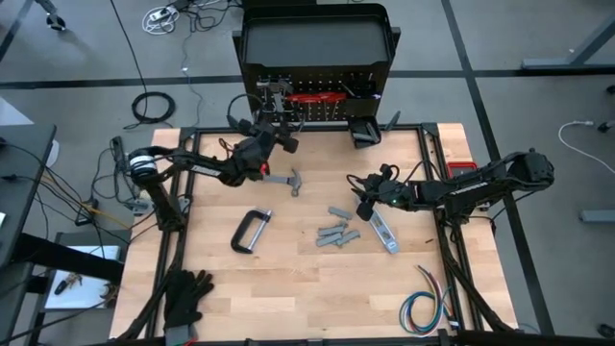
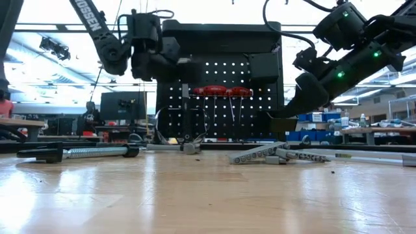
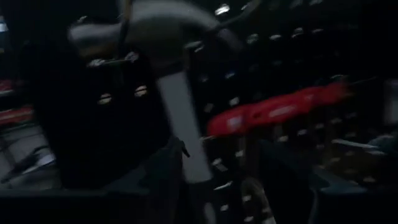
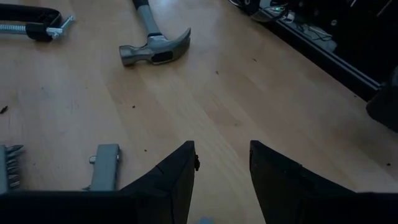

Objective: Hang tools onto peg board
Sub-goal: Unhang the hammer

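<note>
My left gripper (image 1: 273, 123) is up at the peg board (image 1: 317, 72), part open at a steel hammer (image 3: 152, 34). The hammer's head is close in front of the board's holes, beside the red-handled tools (image 3: 280, 112) hanging there. A second black-handled hammer (image 1: 284, 181) lies flat on the table, and also shows in the right wrist view (image 4: 155, 50). A black C-clamp (image 1: 252, 231), grey metal pieces (image 1: 336, 233) and a silver flat bar tool (image 1: 384, 231) lie on the table too. My right gripper (image 4: 222, 168) is open and empty, low over the table's middle right. My left gripper is at the hammer below its head, with the steel neck (image 3: 186, 149) running back between the two fingers. The gripper itself hides the handle. The head points away from the gripper toward the peg board. The hammer hangs on the peg board.
Black gloves (image 1: 187, 293) lie at the near left corner and a coloured wire bundle (image 1: 428, 308) at the near right. A small black bin (image 1: 365, 132) sits at the board's foot. A red box (image 1: 461, 170) is at the right edge. Bare wood lies along the near side.
</note>
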`<state>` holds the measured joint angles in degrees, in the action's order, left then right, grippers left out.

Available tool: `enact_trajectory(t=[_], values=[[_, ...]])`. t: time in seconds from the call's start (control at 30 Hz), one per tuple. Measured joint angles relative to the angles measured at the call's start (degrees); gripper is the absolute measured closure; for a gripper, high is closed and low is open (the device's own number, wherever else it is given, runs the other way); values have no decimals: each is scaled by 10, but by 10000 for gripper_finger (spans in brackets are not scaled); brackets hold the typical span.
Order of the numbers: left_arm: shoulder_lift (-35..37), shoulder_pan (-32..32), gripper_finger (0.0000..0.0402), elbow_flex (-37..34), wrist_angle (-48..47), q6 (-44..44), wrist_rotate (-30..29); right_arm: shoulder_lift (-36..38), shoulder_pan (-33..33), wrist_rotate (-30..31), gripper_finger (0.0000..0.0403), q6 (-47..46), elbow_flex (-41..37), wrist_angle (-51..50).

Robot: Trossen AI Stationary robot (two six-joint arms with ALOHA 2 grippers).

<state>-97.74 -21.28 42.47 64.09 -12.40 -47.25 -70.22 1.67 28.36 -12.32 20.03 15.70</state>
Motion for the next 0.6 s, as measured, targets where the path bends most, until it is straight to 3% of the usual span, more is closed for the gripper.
enact_trajectory(t=[0.3,0.6], values=[[-51,-21,197,48,22,10,-26,0,0,0,244,0,0,0],[-51,-40,197,78,8,8,-25,0,0,0,244,0,0,-3]])
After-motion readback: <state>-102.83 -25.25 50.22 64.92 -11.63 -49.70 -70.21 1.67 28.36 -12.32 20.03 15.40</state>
